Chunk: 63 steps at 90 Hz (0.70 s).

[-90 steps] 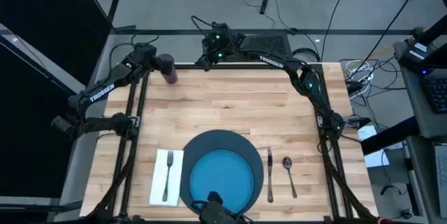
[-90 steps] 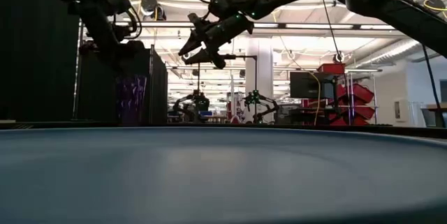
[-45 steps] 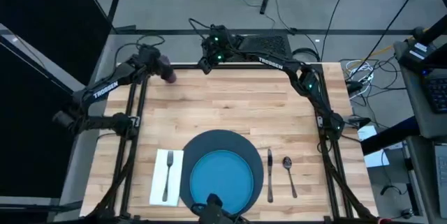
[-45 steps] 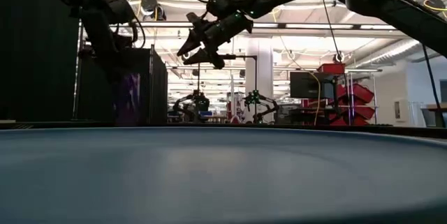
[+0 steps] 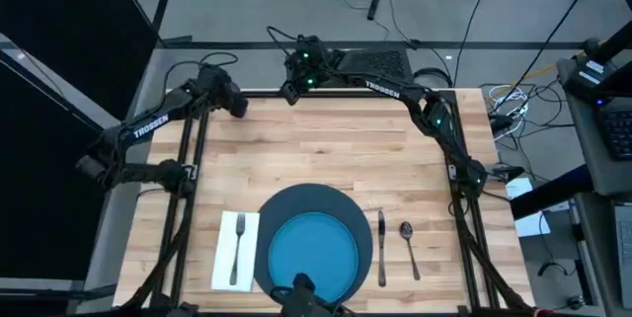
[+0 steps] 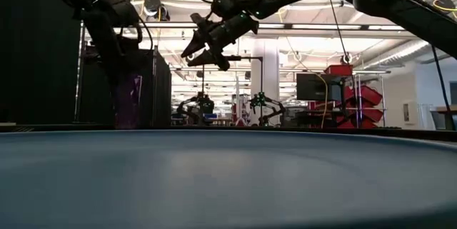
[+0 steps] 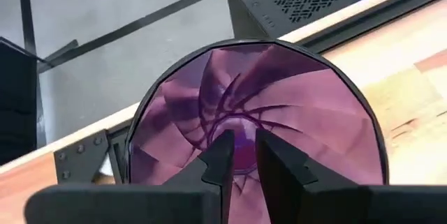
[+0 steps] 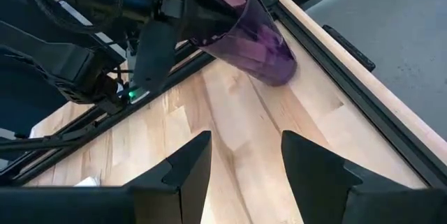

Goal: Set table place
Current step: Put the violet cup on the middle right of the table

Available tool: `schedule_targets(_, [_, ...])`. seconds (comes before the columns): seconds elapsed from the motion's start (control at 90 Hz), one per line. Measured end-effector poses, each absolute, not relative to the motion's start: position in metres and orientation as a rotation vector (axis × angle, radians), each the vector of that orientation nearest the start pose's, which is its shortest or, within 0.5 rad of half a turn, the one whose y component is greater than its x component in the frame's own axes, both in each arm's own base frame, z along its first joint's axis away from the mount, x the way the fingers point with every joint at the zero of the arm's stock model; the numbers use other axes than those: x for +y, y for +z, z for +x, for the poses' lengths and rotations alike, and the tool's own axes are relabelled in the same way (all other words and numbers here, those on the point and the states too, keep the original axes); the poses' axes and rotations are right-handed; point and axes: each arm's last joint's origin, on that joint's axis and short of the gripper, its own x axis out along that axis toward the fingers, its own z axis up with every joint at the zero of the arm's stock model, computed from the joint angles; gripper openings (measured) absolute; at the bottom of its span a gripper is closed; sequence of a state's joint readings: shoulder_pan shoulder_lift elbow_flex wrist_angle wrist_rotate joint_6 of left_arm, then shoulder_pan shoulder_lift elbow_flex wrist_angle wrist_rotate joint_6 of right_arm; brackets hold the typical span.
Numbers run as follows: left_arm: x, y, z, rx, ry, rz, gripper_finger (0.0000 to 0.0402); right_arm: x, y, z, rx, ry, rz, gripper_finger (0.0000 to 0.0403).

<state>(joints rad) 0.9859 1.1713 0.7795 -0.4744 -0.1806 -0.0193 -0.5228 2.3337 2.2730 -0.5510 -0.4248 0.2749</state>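
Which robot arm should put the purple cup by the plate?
The left arm, probably. Its claw is already shut inside the mouth of the purple cup at the table's far left corner. The right claw is open and empty nearby.

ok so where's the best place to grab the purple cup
By its rim, from the open mouth, one finger inside the thin wall and one outside. The cup flares wide at the top, probably too wide to span. The left gripper is shut inside its mouth, the cup tilted near the table's far left corner.

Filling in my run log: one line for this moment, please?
left gripper: shut inside purple cup's mouth, far-left table corner | right gripper: open, waiting
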Motion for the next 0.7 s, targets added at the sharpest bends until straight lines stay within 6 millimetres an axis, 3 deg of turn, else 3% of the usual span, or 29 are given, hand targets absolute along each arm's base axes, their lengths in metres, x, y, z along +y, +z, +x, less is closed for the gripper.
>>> schedule_targets(0.267, [0.197,0.239,0.124,0.778,1.104,-0.352,0.0047,-0.254,0.285,0.463,0.531,-0.171,0.547,0.016])
schedule_targets(0.7, [0.206,0.263,0.13,0.657,1.129,-0.289,0.0047,-0.254,0.285,0.462,0.539,-0.171,0.544,0.016])
